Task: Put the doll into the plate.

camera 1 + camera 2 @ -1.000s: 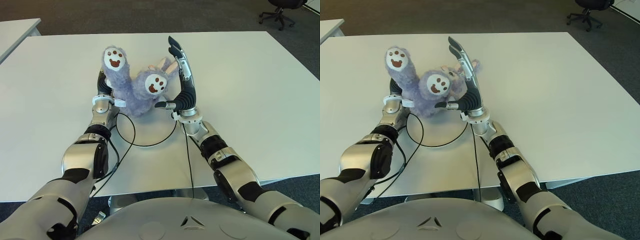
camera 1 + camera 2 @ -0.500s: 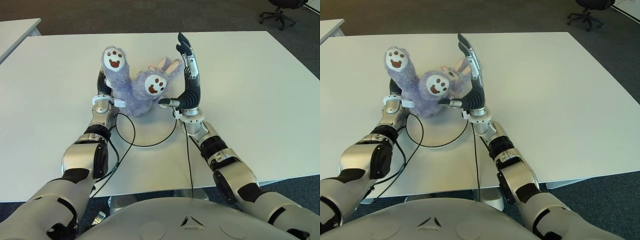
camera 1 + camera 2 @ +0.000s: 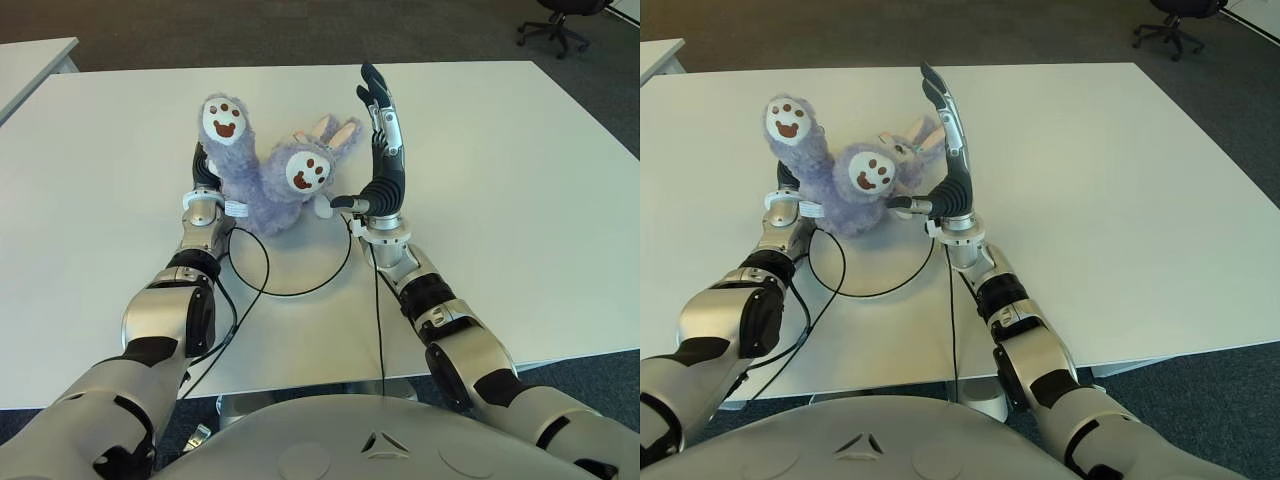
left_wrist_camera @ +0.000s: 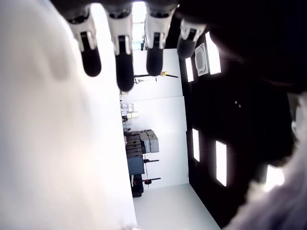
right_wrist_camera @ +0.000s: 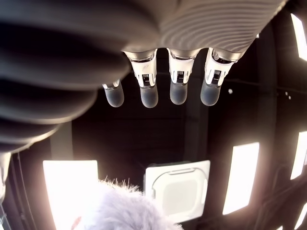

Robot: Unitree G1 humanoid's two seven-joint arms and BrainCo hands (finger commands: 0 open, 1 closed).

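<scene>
The doll (image 3: 265, 185), a purple plush rabbit, lies on the white table (image 3: 500, 180) with both paw-print feet up and its ears pointing to the far side. My left hand (image 3: 203, 180) shows at its left side, partly hidden by the raised leg; its fingers (image 4: 123, 57) are stretched out straight and hold nothing. Just right of the doll my right hand (image 3: 380, 140) stands upright. Those fingers (image 5: 178, 91) are straight too, and the thumb points toward the doll without gripping it. Purple fur (image 5: 120, 211) shows below that palm. I see no plate in any view.
A black cable (image 3: 290, 275) loops on the table in front of the doll, between my forearms. Another white table (image 3: 30, 60) stands at the far left. An office chair (image 3: 565, 25) is on the dark carpet at the far right.
My right hand has drawn away to the right of the doll and straightened up. The doll has settled slightly to the left, and its white front paw now shows.
</scene>
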